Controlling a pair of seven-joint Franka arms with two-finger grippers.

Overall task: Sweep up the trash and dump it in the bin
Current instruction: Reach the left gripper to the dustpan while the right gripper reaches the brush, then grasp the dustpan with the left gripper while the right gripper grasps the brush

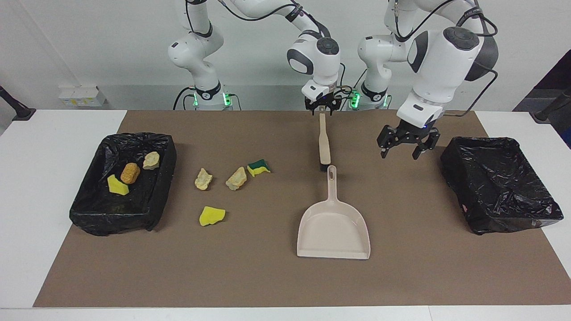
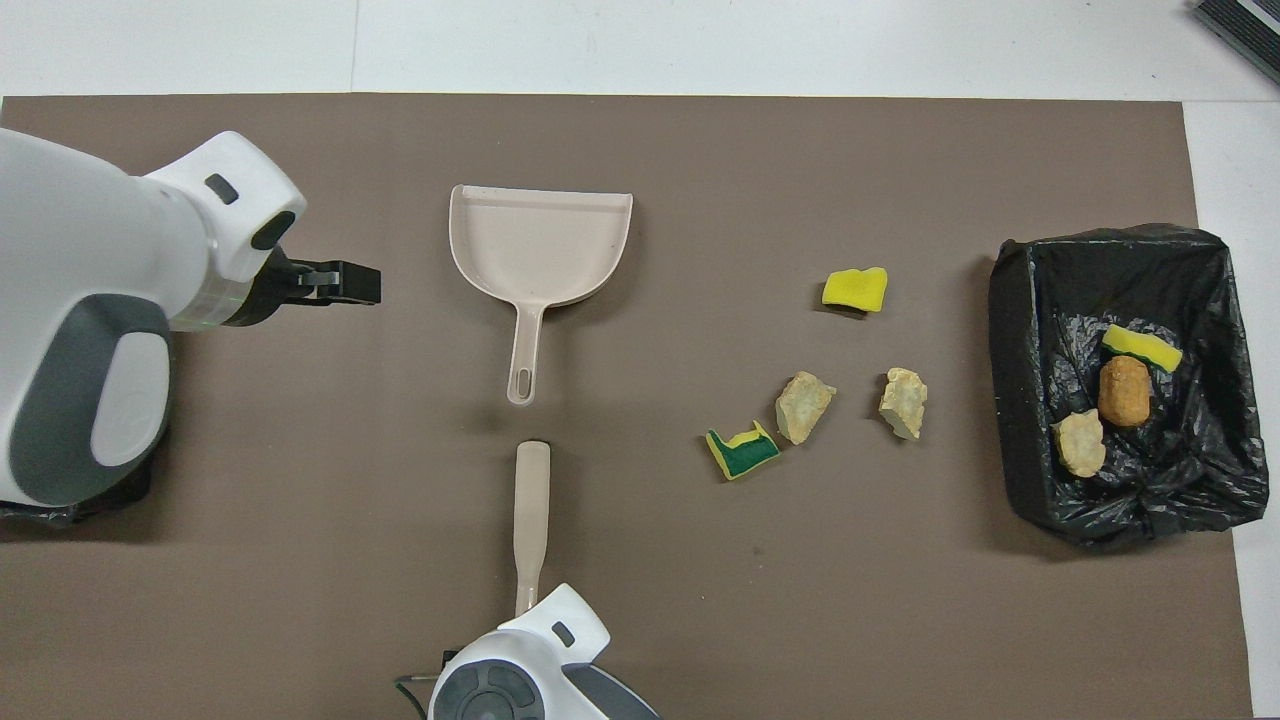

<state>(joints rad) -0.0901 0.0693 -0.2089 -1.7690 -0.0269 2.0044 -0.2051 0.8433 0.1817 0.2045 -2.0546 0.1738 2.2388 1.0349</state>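
Right gripper is closing over the brush at its handle end, beside the dustpan. Left gripper hangs wide over the mat. 4 scraps on mat, 3 in bin.

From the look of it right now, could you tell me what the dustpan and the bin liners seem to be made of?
The dustpan looks like moulded plastic, beige and matte, with smooth, even walls. Both bin liners look like thin black plastic film, glossy and crinkled.
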